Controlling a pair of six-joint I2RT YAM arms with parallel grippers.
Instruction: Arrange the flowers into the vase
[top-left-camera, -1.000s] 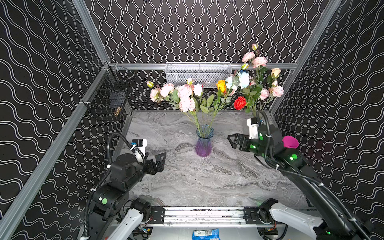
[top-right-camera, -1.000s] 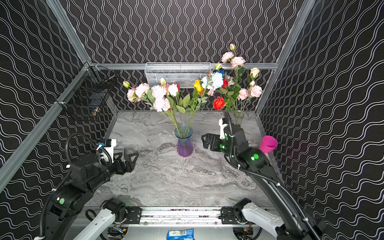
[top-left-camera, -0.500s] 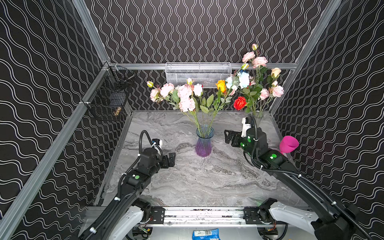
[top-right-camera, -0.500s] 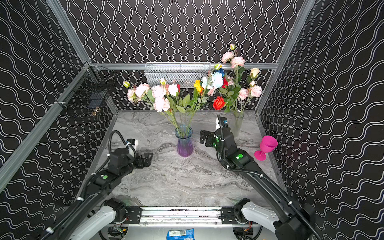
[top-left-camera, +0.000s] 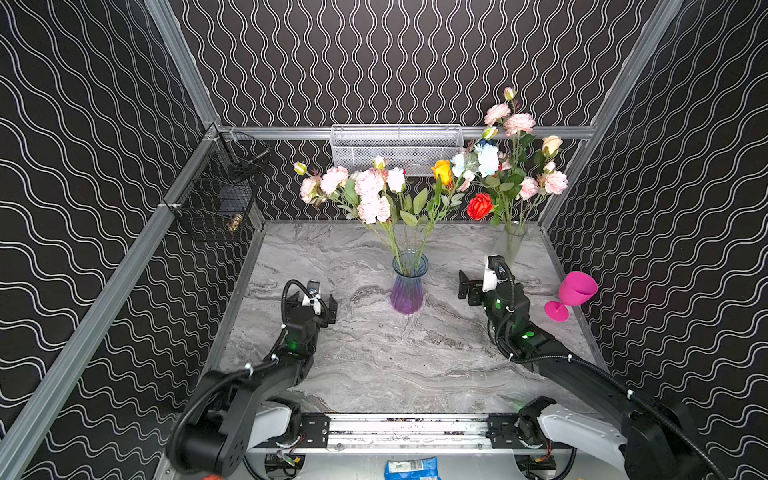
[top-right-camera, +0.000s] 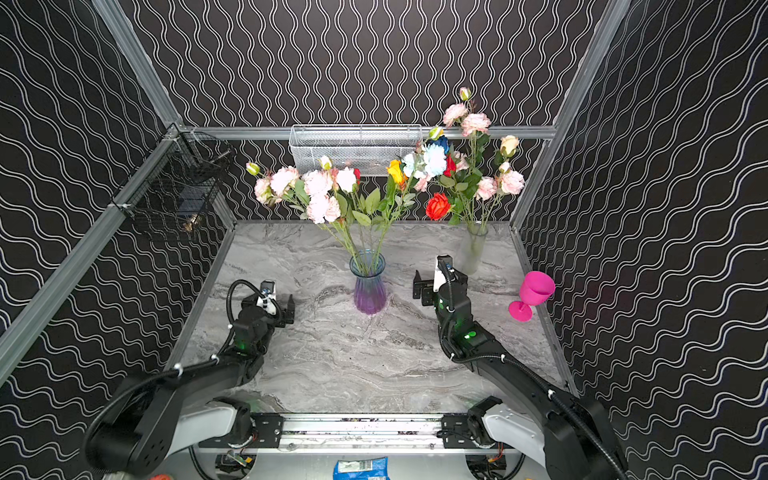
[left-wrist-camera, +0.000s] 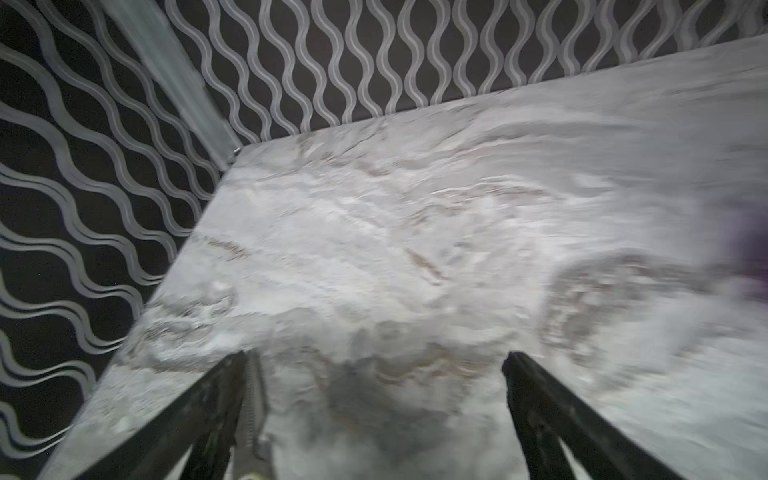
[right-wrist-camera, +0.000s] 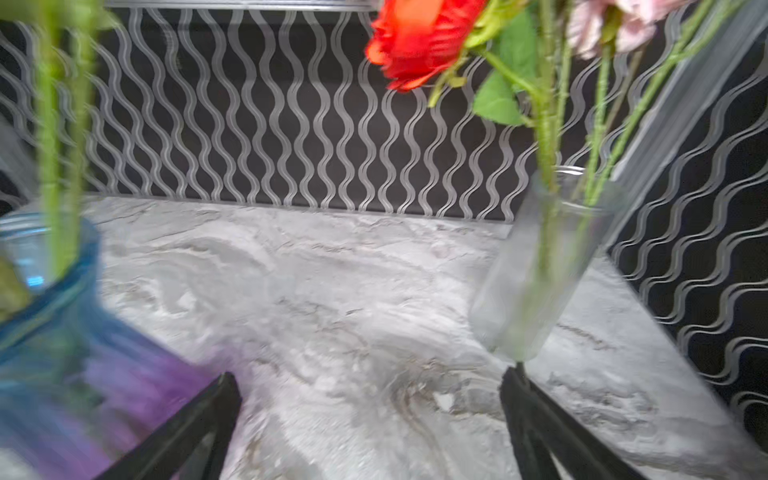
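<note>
Vase of blue-to-purple glass stands upright near the middle of the table, and some of the flowers stand in it: pink sprays, a white bloom and a yellow-orange one, fanning out above its rim. More flowers, with red, pale-blue and pink blooms, stand in a clear tube right of the vase and farther back, near the corner. A pink goblet also stands right of the vase, by the side wall. The left gripper hangs low left of the vase and slightly nearer the front, well apart from it, jaws spread wide with only bare table between them. The right gripper sits right of the vase, between it and the tube, jaws likewise wide apart and holding nothing; in the right wrist view the tube's foot appears just beside one finger, though contact cannot be told
</note>
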